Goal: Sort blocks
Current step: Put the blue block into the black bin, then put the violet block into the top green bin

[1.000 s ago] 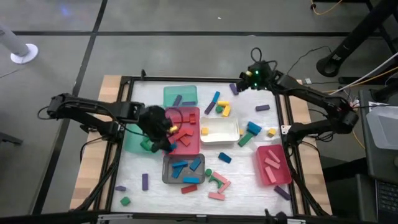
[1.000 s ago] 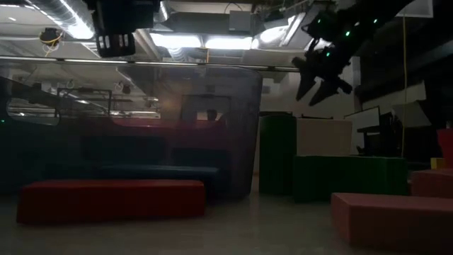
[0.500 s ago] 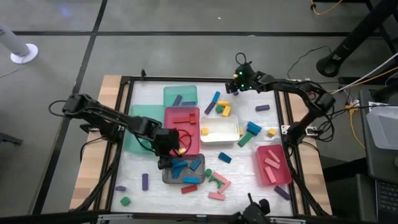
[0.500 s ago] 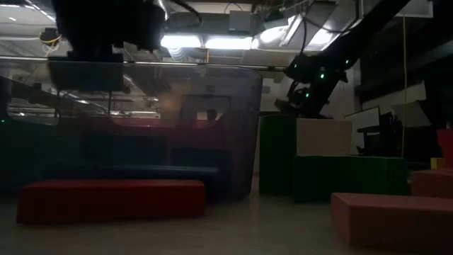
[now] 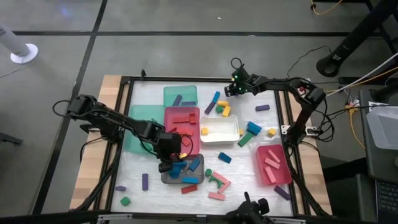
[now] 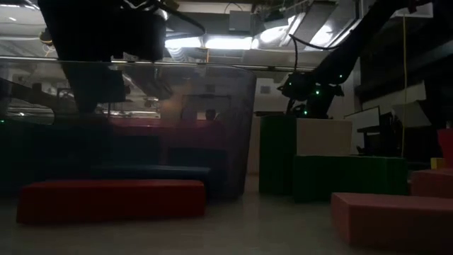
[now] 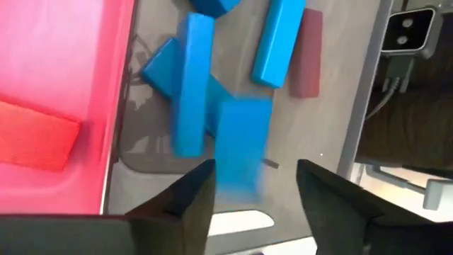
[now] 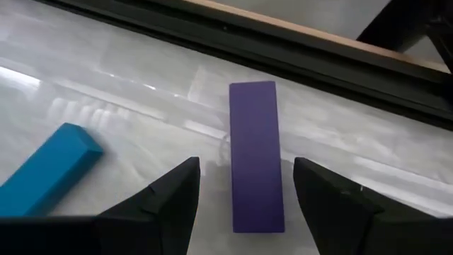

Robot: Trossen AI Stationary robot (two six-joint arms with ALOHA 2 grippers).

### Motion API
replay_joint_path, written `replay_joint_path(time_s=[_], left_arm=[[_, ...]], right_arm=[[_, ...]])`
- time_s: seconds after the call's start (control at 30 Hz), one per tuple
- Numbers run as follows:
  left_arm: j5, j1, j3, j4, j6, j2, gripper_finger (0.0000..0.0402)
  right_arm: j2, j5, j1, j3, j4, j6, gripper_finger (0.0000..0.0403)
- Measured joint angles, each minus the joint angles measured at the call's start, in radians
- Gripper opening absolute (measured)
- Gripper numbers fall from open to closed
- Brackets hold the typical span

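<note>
My left gripper (image 7: 255,170) stands open over the grey tray (image 5: 166,177), which holds several blue blocks (image 7: 190,85). One blue block (image 7: 242,149) shows blurred just past its fingertips, over the tray floor. My right gripper (image 8: 244,170) is open and low at the table's far edge (image 5: 230,90). Its fingers stand on either side of a purple bar (image 8: 255,163) that lies flat on the table, with a gap on each side. A blue bar (image 8: 46,170) lies beside it.
Around the grey tray are a red tray (image 5: 186,134) with red blocks, two green trays (image 5: 180,94) (image 5: 134,137), a white tray (image 5: 219,132) and a pink tray (image 5: 272,167). Loose blocks lie scattered across the table. A black frame rail (image 8: 297,49) runs just beyond the purple bar.
My left gripper has gone down and toward the table's near edge, from over the red tray to over the grey tray. My right gripper has come down and toward the table's left along the far edge, tipping further downward, to the purple bar.
</note>
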Motion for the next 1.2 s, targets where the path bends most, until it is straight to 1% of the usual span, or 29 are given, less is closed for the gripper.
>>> replay_joint_path(time_s=[0.1,0.17,0.3,0.43,0.53,0.73,0.8,0.9,0.97,1.03,1.1,1.2], left_arm=[[-0.001,0.0,0.001,0.016,0.001,0.0,0.0214],[0.004,0.004,0.0,0.01,-0.002,0.0,0.0222],[0.081,0.015,0.0,0.01,-0.001,-0.002,0.0225],[0.162,0.021,0.0,0.01,-0.033,-0.002,0.0217],[0.204,0.021,0.0,0.009,-0.053,-0.003,0.021],[0.216,0.024,0.0,0.001,-0.045,-0.045,0.0188],[0.215,0.03,0.0,-0.003,-0.046,-0.071,0.0178],[0.197,0.043,0.0,-0.04,-0.048,-0.124,0.0161],[0.152,0.046,0.0,-0.091,-0.044,-0.165,0.0151],[0.094,0.049,0.0,-0.165,-0.026,-0.209,0.0143],[0.033,0.048,0.0,-0.255,-0.001,-0.255,0.0136],[-0.025,0.048,0.0,-0.387,0.008,-0.321,0.0132]], right_arm=[[0.011,0.003,0.0,0.0,-0.002,0.0,0.0229],[0.029,-0.001,0.0,0.0,-0.003,0.0,0.0229],[0.061,-0.006,0.0,0.004,-0.007,0.0,0.0229],[0.075,-0.005,0.001,0.005,-0.009,0.0,0.0225],[0.076,0.012,0.001,0.004,-0.012,0.002,0.02],[0.077,0.024,0.001,0.007,-0.021,0.002,0.0107],[0.076,0.007,0.001,0.017,-0.031,0.003,0.01],[0.065,-0.044,0.0,0.05,-0.067,0.004,0.01],[0.051,-0.093,0.003,0.083,-0.102,0.003,0.01],[0.021,-0.133,0.006,0.122,-0.126,0.002,0.0101],[-0.009,-0.179,0.01,0.155,-0.139,0.005,0.0113],[-0.032,-0.225,0.042,0.197,-0.149,0.031,0.0127]])
